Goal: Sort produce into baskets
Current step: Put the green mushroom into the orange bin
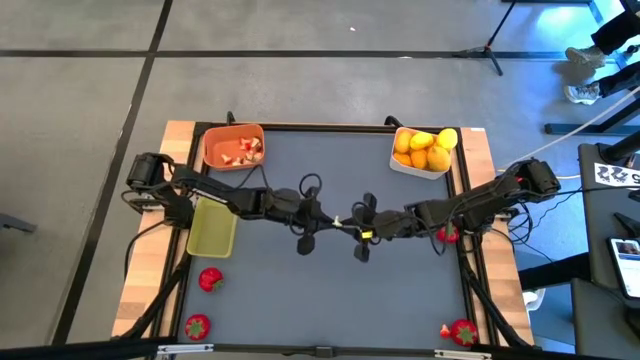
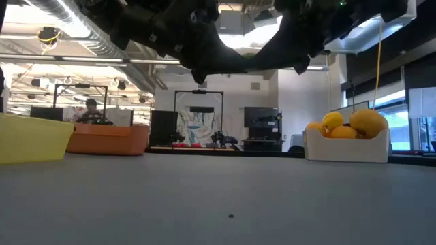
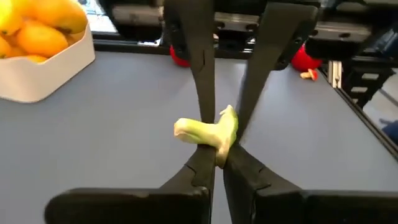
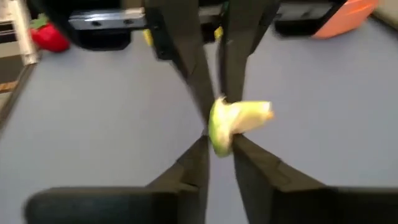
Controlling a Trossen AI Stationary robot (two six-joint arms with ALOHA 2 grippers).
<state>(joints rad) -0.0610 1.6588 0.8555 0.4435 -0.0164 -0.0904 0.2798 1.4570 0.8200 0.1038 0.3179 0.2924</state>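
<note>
The left gripper (image 3: 214, 163) was clamped shut on a small, soft-looking pale green piece (image 3: 208, 132), curved and lumpy, held above the middle of the smooth grey table (image 1: 330, 290). Facing it tip to tip, the right gripper (image 4: 217, 146) had its thin dark fingers against the same green piece, though whether they were gripping it or easing apart could not be told.

Behind the left gripper, beside its arm, lay the shallow translucent yellow-green bin (image 1: 212, 228). Farther out on that side sat the orange bin (image 1: 233, 146) with small pale-and-red bits, and two glossy red strawberries (image 1: 210, 279) lay near the table's front edge.

Beyond the right gripper, the white rectangular bin (image 1: 421, 152) was heaped with round yellow and orange citrus fruits (image 1: 426, 147). Another strawberry (image 1: 462, 332) lay at the front corner on that side.
</note>
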